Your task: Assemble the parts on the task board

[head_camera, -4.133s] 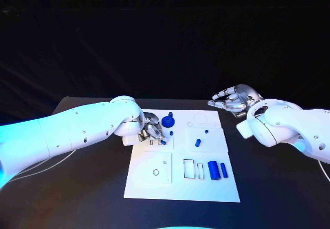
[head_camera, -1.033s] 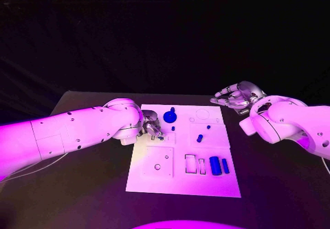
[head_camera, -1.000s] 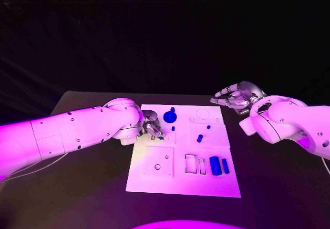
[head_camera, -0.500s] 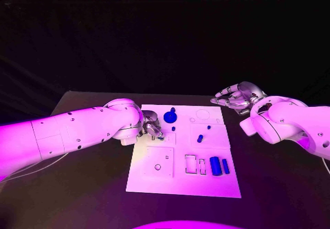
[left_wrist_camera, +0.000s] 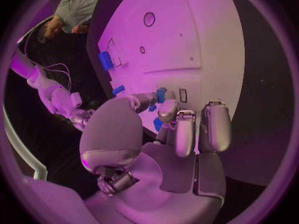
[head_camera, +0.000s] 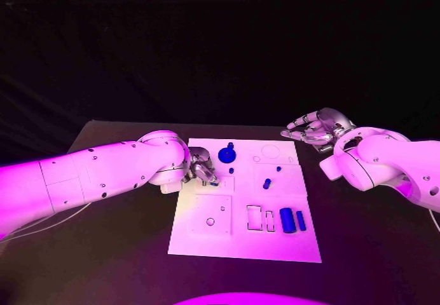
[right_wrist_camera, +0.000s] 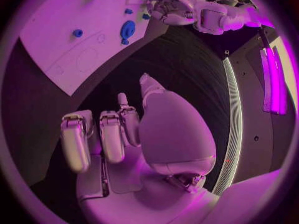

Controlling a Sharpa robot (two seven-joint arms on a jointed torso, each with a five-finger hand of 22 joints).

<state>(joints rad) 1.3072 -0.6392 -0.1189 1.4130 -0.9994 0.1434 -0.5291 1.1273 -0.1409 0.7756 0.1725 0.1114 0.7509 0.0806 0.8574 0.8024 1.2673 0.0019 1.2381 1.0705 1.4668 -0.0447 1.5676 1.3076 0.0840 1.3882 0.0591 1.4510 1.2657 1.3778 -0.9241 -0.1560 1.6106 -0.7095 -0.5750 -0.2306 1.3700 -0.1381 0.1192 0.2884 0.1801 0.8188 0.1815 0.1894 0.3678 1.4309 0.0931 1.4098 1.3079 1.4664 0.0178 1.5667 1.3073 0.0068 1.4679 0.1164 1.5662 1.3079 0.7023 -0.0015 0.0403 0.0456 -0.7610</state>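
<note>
Against the picture from half a second back, almost nothing is seen to have moved: the left robot hand (head_camera: 201,168) is still poised over the left edge of the task board (head_camera: 240,241), level with its upper rows, and the right robot hand (head_camera: 315,129) is still held off the board's far right corner, above the dark bench (head_camera: 110,254). The blue parts lie where they lay.

In the left wrist view the fingers (left_wrist_camera: 177,129) of the left robot hand are curled in toward the board, and a small blue part (left_wrist_camera: 161,94) is seen at the fingertips; whether it is pinched or merely touched cannot be told. The right robot hand is held with its fingers apart and nothing in it.

The task board is a flat, matt white rectangular plate with outlined recesses: a square panel with a small hole, narrow slots and a faint circle. A round blue disc part (head_camera: 226,155) with a short stem stands near the far edge. Two smooth blue cylinders (head_camera: 292,220) lie side by side at the near right, and a small oblong blue peg (head_camera: 266,184) lies near the middle.
</note>
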